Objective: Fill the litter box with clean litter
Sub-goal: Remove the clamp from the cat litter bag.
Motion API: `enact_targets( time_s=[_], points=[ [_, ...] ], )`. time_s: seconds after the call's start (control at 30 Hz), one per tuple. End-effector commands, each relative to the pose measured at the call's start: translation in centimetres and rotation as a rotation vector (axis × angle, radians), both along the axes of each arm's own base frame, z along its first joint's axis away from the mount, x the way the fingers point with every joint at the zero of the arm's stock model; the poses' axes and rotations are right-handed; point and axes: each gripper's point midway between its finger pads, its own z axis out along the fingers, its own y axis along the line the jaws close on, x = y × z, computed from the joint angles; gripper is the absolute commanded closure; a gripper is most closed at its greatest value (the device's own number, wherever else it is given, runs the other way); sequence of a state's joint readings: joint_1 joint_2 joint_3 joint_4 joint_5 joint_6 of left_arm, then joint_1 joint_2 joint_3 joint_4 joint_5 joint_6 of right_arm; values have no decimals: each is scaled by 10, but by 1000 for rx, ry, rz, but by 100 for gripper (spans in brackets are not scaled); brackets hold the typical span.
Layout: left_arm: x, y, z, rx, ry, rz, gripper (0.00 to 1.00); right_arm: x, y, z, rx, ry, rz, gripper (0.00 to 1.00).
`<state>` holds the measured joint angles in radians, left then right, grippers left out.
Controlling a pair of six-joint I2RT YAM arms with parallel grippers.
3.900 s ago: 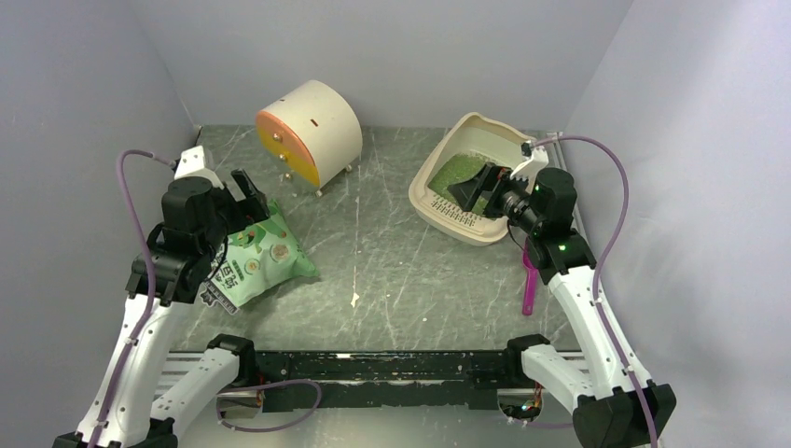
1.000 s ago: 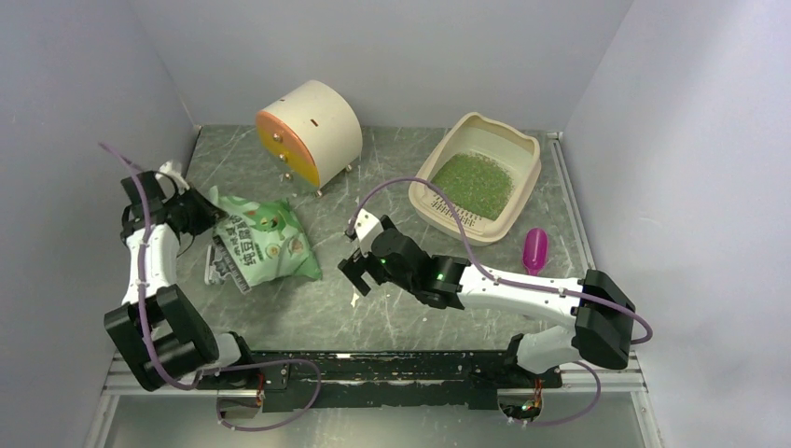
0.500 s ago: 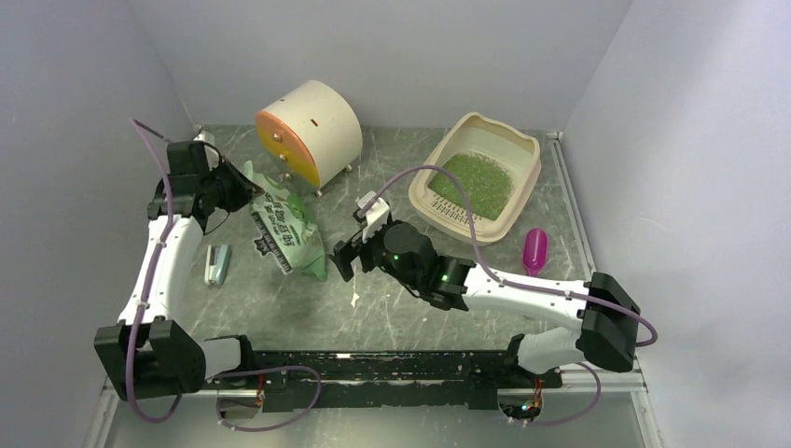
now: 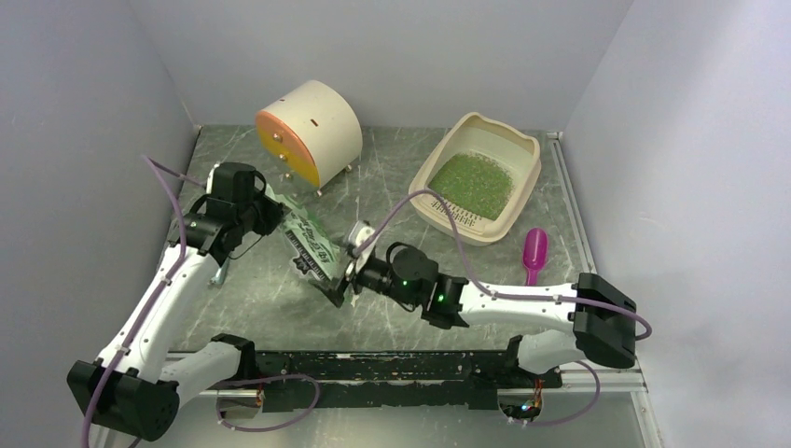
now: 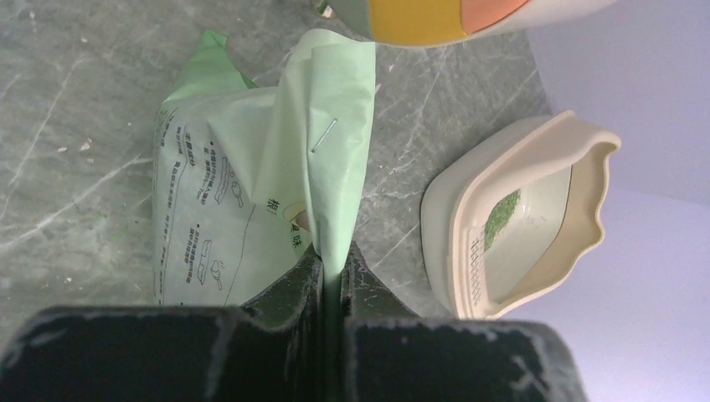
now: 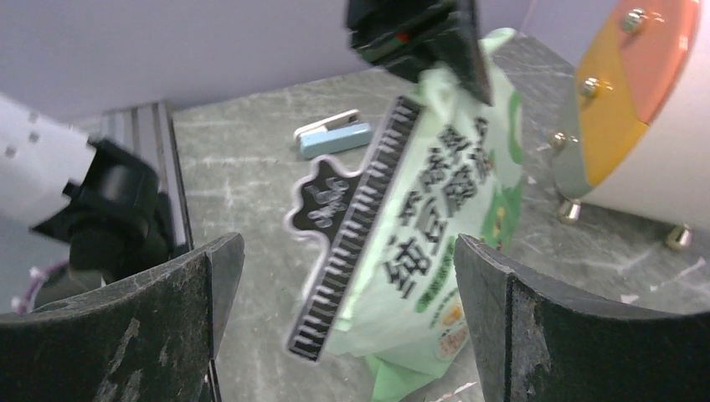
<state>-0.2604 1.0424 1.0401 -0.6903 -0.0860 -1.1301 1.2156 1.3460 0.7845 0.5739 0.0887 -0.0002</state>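
The left end effector point(image 5: 333, 251) is pinched tight on the folded top edge of the light-green litter bag point(image 4: 308, 245), which hangs tilted at about 9 o'clock on the surface point(image 4: 392, 177), its lower end toward the middle. The right end effector point(image 6: 343, 243) is spread wide around that lower end, not yet closed on it.

The litter box point(image 4: 522, 149) sits at about 1 o'clock, well apart from the bag. The clean litter point(image 4: 471, 185) lies as a green bed over part of its floor, so it looks only partly filled.

The step in hand appears to be getting a second hold on the bag. The right end effector would do well to close low on it, clear of the black toothed strip, so that both arms share the weight. The bag can then be carried toward 1 o'clock and tipped mouth-down over the tray, not its grille ledge. Whether the bag's mouth is open cannot be told.

Count: one litter box, one bag, one magenta scoop point(image 4: 534, 252) at 3 o'clock, one half-cylinder cabinet point(image 4: 312, 131) at 11 o'clock, one small blue clip point(image 6: 331, 136).
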Motion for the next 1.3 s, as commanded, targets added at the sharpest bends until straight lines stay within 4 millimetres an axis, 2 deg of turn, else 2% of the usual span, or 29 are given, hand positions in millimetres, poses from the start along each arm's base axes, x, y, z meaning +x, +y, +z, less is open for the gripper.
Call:
enact_targets(
  time_s=[0.0, 0.1, 0.27, 0.47, 0.6, 0.67, 0.8, 0.83, 0.87, 0.9, 0.93, 0.97, 1.0, 1.1, 1.17, 1.27],
  points=[
    [10, -8, 65, -145, -183, 136, 95, -24, 9, -6, -55, -200, 56, 0],
    [5, -5, 67, -135, -189, 184, 95, -27, 6, -20, -92, -247, 25, 0],
    [3, -17, 74, -156, -206, 188, 95, 2, 3, -43, -181, -288, -144, 0],
    [2, -35, 72, -167, -201, 171, 95, 21, 16, -40, -123, -284, -246, 1],
    [1, -37, 73, -158, -205, 163, 95, 31, 23, -36, -67, -239, -227, 30],
    [0, -34, 74, -150, -221, 167, 95, 36, 28, -37, -65, -190, -186, 51],
    [2, -27, 84, -100, -274, 158, 95, 44, 28, -45, -83, -111, -128, 77],
    [3, -27, 86, -76, -281, 149, 90, 43, 28, -45, -80, -94, -97, 80],
    [4, -26, 88, -53, -287, 139, 79, 44, 27, -47, -75, -66, -80, 81],
    [5, -25, 88, -25, -287, 129, 64, 48, 25, -48, -74, -43, -66, 82],
    [6, -25, 92, 2, -303, 115, 45, 48, 25, -50, -78, -19, -46, 85],
    [9, -25, 95, 41, -324, 90, 20, 51, 23, -51, -81, -3, -43, 87],
    [10, -24, 97, 91, -337, 60, 5, 55, 21, -52, -82, 11, -47, 88],
    [13, -13, 108, 254, -381, -5, 3, 62, 15, -55, -85, 37, -27, 90],
    [18, -12, 118, 410, -441, -124, 3, 66, 13, -54, -82, 44, -3, 92],
    [28, -16, 112, 606, -429, -338, 3, 72, 8, -51, -79, 47, 24, 92]
  ],
)
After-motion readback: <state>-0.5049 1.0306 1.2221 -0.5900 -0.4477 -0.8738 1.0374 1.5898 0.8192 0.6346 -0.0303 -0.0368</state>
